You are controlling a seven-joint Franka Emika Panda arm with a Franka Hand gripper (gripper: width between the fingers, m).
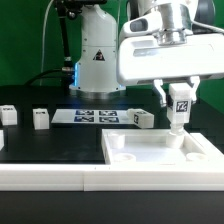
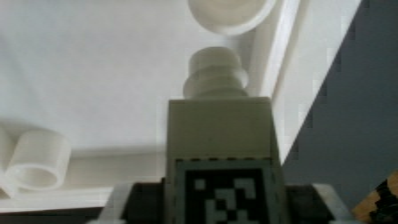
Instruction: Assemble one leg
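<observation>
The Panda arm's hand [image 1: 180,97] is clamped on a small white leg [image 1: 181,105], holding it upright with its tagged side outward and its ridged peg [image 2: 212,70] pointing down. The leg is over the far corner, on the exterior view's right, of the white square panel [image 1: 60,172]. The peg sits just short of that corner's round recess [image 2: 231,14], apparently lined up for seating. Three more legs [image 1: 40,119] wait on the black table [image 1: 30,138] beside the marker board [image 1: 95,116].
</observation>
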